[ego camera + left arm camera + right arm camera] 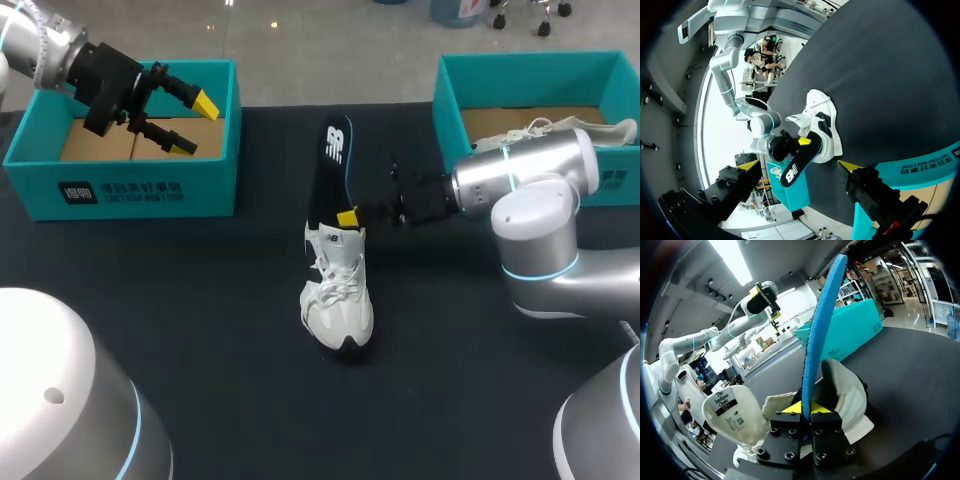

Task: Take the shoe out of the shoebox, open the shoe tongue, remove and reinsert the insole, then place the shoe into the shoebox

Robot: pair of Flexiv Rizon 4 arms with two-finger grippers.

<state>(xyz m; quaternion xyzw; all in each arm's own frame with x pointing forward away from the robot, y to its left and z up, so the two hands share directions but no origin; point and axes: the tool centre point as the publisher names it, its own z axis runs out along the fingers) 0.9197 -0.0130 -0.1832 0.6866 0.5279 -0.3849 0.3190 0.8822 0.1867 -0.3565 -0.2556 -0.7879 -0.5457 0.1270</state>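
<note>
Right fingers are closed tight on the long thin insole, black on top with a white logo and blue underneath. The two yellow tips pinch its lower end from both sides, and the rest of it sticks out past the tips toward the tabletop's far edge. In the right wrist view the blue edge rises straight up from between the tips. The pinch sits right over the heel opening of the white lace-up sneaker; can't tell if the insole end is still inside it. The sneaker stands upright mid-tabletop, toe to the near edge, with its tongue flopped open.

Left fingers are spread wide and hold nothing. They hang over the teal cardboard shoebox at the far left corner, well apart from the sneaker.

The black tabletop carries everything. A second teal shoebox at the far right corner has another white sneaker lying in it.
</note>
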